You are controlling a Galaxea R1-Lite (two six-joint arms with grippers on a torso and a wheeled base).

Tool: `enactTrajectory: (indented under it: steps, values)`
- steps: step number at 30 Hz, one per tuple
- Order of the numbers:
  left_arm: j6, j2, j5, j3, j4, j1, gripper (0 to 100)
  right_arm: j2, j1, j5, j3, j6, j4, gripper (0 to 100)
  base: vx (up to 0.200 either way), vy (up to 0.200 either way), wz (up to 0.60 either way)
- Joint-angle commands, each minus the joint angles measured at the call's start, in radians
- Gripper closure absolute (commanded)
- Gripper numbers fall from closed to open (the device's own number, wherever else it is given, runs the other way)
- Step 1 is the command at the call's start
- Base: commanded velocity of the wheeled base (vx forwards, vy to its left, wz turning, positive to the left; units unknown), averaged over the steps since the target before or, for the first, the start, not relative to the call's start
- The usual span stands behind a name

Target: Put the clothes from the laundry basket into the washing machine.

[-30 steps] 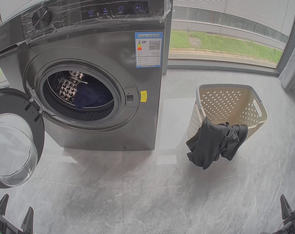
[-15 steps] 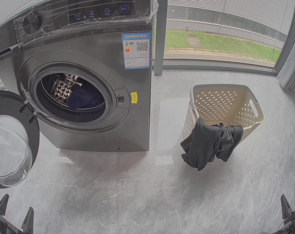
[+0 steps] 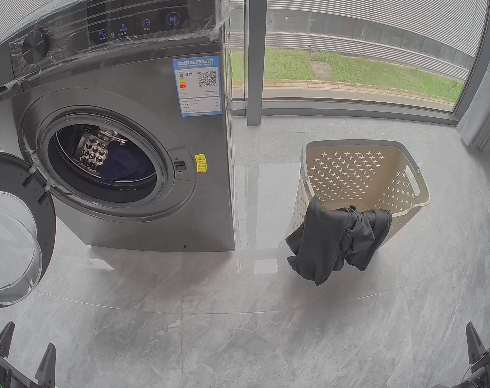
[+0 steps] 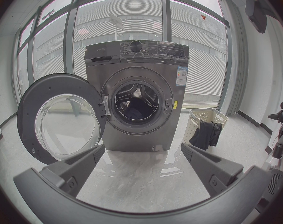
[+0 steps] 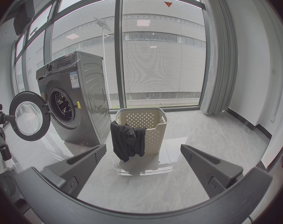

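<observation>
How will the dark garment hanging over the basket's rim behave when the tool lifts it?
Probably floppy: the dark garment drapes in folds over the laundry basket rim. Likely light; lifting may tug or tip the basket.

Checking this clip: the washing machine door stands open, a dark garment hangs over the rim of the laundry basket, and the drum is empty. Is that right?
Not quite. The drum is not empty: the head view shows a dark blue cloth lying inside it. The rest holds: the washing machine door stands open and a dark garment hangs over the rim of the laundry basket.
</observation>
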Motion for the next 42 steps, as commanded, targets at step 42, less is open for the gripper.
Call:
enactTrajectory:
  steps: [42]
  values:
    - [0.005, -0.013, -0.003, 0.018, 0.000, 0.000, 0, -0.013, 0.000, 0.003, 0.018, -0.003, 0.000, 0, 0.000, -0.138, 0.00]
